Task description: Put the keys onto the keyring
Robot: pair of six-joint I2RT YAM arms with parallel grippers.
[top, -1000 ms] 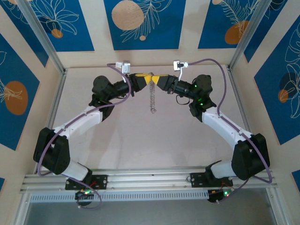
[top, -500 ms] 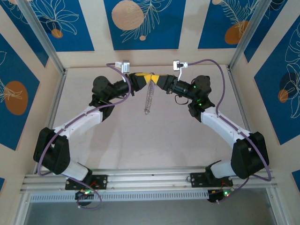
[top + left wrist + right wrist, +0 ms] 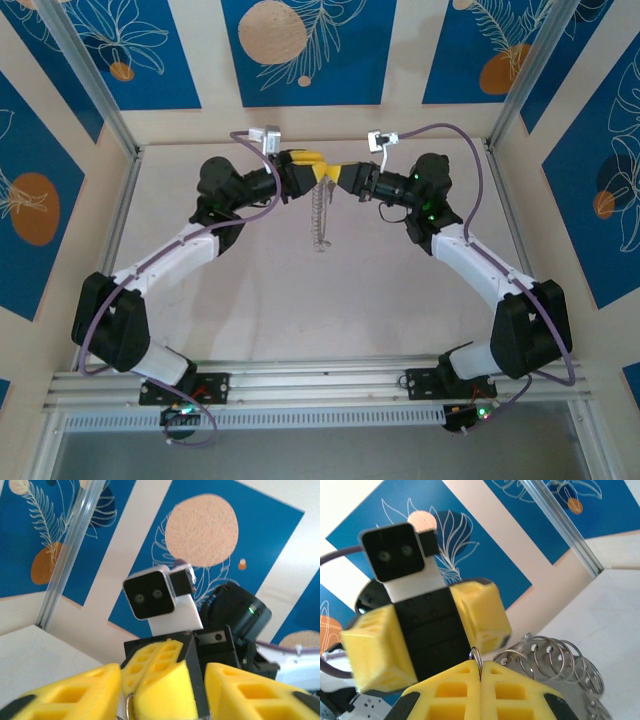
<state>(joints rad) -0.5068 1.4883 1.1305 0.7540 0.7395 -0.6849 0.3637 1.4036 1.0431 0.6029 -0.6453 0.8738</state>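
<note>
right pincer (image 3: 480, 672): clamped on keyring (image 3: 319, 215) loop, ring dangling above worktop (image 3: 250, 290); left pincer (image 3: 164, 672): parted, straddling right tips; blue leaf-print panels (image 3: 300, 50) behind.

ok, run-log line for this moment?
left gripper: open, straddling right's fingertips | right gripper: shut on a loop of the keyring | keyring: hanging below both grippers

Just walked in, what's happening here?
Both arms meet above the far middle of the table. The right gripper is shut on a small loop of the keyring, which dangles below it. The left gripper faces it with jaws open, fingers either side of the right's tips, holding nothing.
</note>
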